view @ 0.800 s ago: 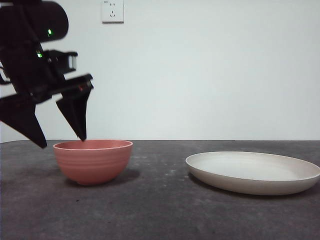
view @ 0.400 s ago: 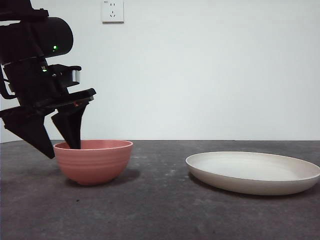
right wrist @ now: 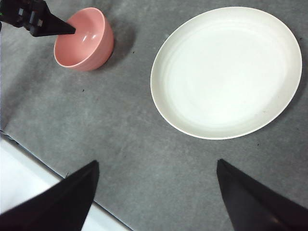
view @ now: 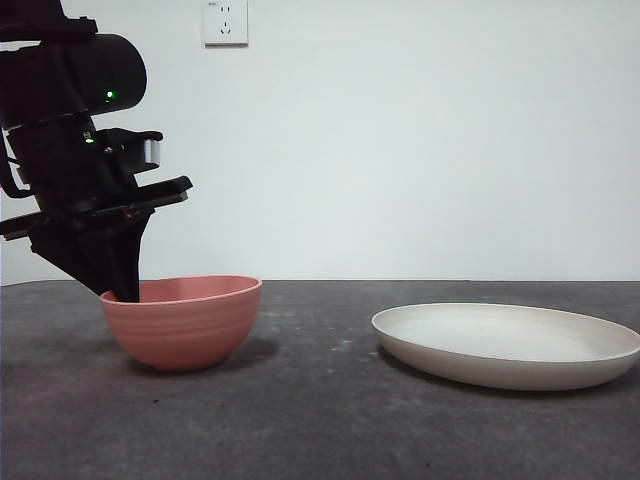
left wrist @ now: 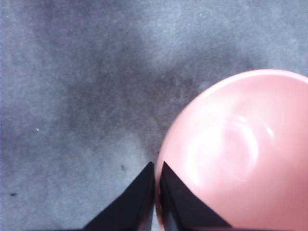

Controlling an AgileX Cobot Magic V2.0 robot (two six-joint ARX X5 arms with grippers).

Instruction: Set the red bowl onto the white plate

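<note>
The red bowl (view: 185, 325) stands on the dark table at the left. It also shows in the left wrist view (left wrist: 240, 154) and the right wrist view (right wrist: 89, 45). My left gripper (view: 120, 290) is shut on the bowl's left rim, one jaw inside and one outside, as the left wrist view shows (left wrist: 156, 168). The white plate (view: 505, 350) lies empty at the right, apart from the bowl, and shows in the right wrist view (right wrist: 226, 72). My right gripper (right wrist: 155, 166) is open and empty, high above the table's near side.
A white wall socket (view: 225, 20) is on the back wall. The table's edge (right wrist: 43, 168) runs close under the right gripper. Bare grey tabletop (view: 320, 330) lies between bowl and plate.
The left gripper came down onto the bowl's left rim and its jaws closed on it. The bowl shifted slightly to the left. The plate has not moved.
</note>
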